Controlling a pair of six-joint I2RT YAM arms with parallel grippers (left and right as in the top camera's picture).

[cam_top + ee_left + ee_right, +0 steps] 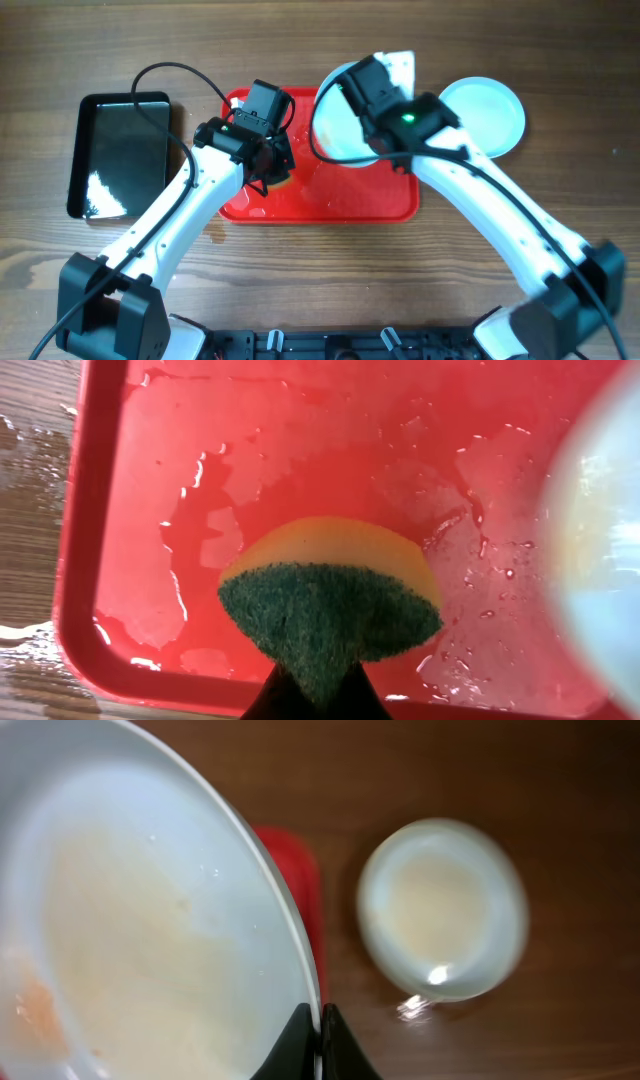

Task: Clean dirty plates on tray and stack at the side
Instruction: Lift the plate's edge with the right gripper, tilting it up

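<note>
The red tray (330, 200) lies wet at the table's middle. My right gripper (320, 1020) is shut on the rim of a pale plate (130, 920) with an orange smear, held above the tray's right part (335, 120). Another plate (485, 115) lies on the table right of the tray, also in the right wrist view (445, 910). My left gripper (315, 690) is shut on a yellow-and-green sponge (330, 600) over the tray's left part (200, 480). A third plate is not visible.
A glossy black tray (120, 155) lies at the left on the wooden table. A white part of my right arm (400, 65) peeks out behind the held plate. Water is spilled beside the red tray's left rim (30, 450).
</note>
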